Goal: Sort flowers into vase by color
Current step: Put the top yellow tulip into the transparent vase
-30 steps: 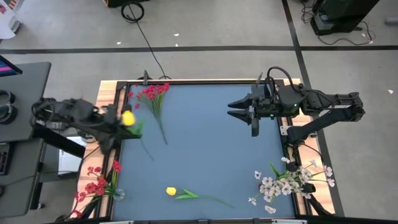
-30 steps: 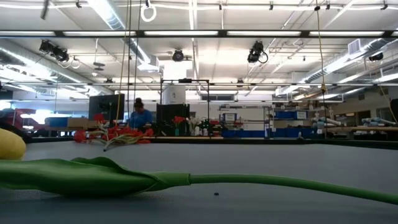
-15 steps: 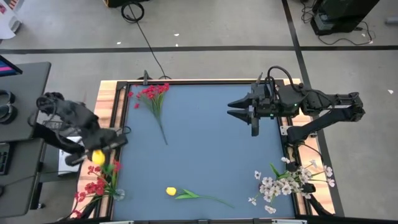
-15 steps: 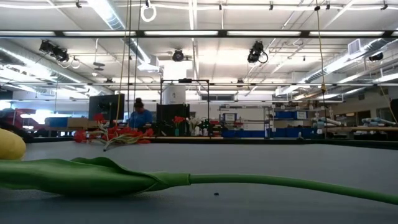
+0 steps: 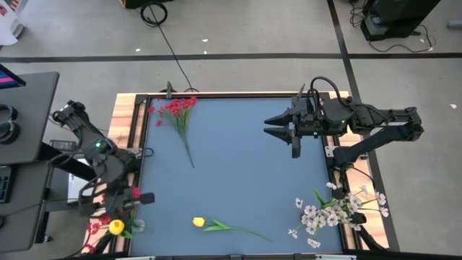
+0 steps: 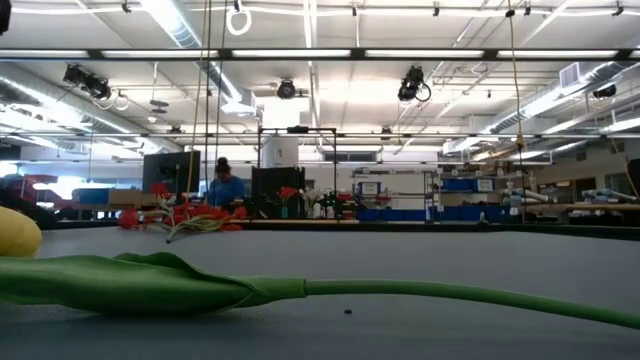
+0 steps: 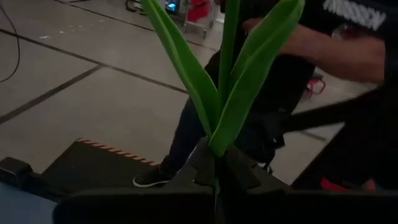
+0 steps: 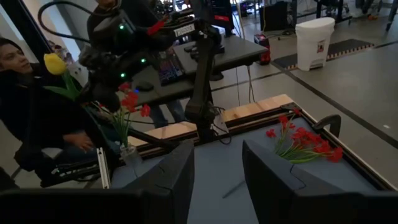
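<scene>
My left gripper [image 5: 120,206] is off the table's near-left corner, shut on a yellow tulip whose blossom [image 5: 115,227] sits beside the red flowers [image 5: 108,215] standing in a glass vase [image 5: 137,225]. In the left wrist view only its stem and two long leaves [image 7: 233,93] show. A second yellow tulip [image 5: 199,222] lies flat near the near edge, close in the low view [image 6: 150,285]. A red flower bunch [image 5: 177,112] lies at the far left. White flowers [image 5: 332,209] stand at the near-right corner. My right gripper [image 5: 278,127] hovers open over the table's far right. My left gripper pinches the tulip's green stem [image 7: 217,186] between its two fingers, just below where the leaves branch off. The tulip sticks out beyond the fingertips toward the near edge and is lifted clear of the table. Its blossom [image 8: 55,63] is free in the air next to the red flowers.
The blue table top [image 5: 245,180] has a raised black rim [image 5: 123,115]. A person [image 7: 348,56] stands close behind the near-left corner, beside the left arm. A desk [image 5: 22,115] lies to the left of the table. Open room lies in the table's middle.
My left gripper has swung with the yellow tulip from the table's far-left edge outward and toward the near-left corner, turning until it points at the near edge. The blossom has travelled from beside the red bunch to beside the red flowers in the vase. The right arm kept still.
</scene>
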